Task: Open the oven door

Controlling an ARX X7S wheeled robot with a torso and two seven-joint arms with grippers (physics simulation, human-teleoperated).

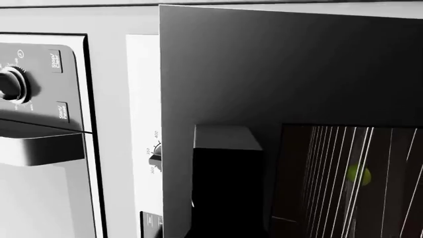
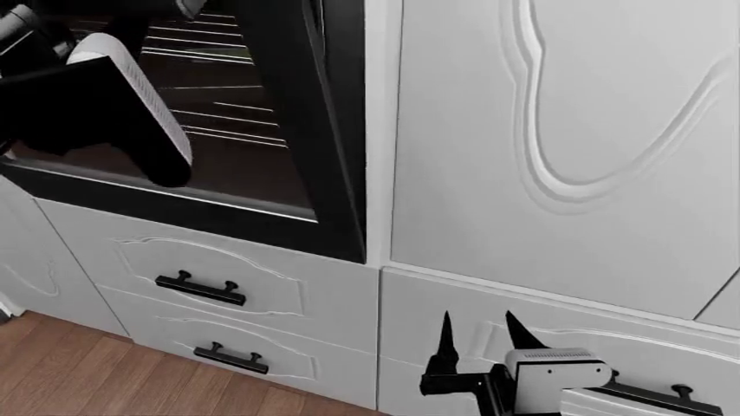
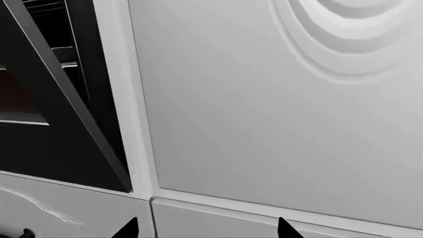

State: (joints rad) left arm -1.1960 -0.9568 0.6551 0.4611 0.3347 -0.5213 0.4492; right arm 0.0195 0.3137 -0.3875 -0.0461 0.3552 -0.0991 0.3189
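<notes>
Oven door [image 2: 289, 130] stands partly open at the upper left of the head view, tilted out from its frame, so that the metal racks [image 2: 208, 78] inside show behind the dark glass. In the left wrist view the same door fills most of the picture as a large dark panel, with the window in it and a small green spot [image 1: 357, 174] behind the glass. Beside it, a white appliance with a black knob [image 1: 10, 84] and small buttons is seen.

The left arm [image 2: 104, 104] reaches up in front of the door; its end effector is hidden, so I cannot tell if it is open or holds something. The right end effector [image 2: 477, 334] hangs low at the near right, its two black fingers apart and holding nothing, just in front of a white drawer front.

Below the oven are two white drawers with black bar handles [image 2: 200, 288]. To the right is a tall white cabinet door [image 2: 555, 130] with a carved curved line. The floor [image 2: 104, 373] at the lower left is brown wood.
</notes>
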